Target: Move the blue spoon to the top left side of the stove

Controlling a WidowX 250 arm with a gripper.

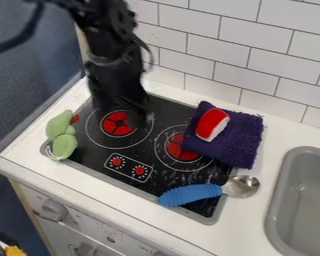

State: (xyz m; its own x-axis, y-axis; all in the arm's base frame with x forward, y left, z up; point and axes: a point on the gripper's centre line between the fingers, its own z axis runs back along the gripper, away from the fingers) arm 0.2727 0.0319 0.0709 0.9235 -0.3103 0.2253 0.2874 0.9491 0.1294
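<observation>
Hanging over the back left part of the stove (140, 155), the gripper (126, 107) is near the left burner; whether it is spread, pressed together or pinching something, I cannot tell. The spoon (192, 194) lies across the stove's front right corner, well apart from the gripper. Its blue handle rests over the black top, with the handle's end by the front rim, and its metal bowl sticks out past the stove's right edge, above the counter (246, 225).

Between gripper and spoon run the black glass and the stove's dials (139, 171). A purple cloth (239, 145) covers the stove's back right corner, spills over the right edge onto the counter, and overlaps the right burner. On it sits a red and white toy (211, 124). A green toy (62, 137) lies along the stove's left edge. Right of the stove, a strip of counter separates the spoon's bowl from the sink (276, 200). Behind the stove, the back counter strip meets the tiled wall (209, 50).
</observation>
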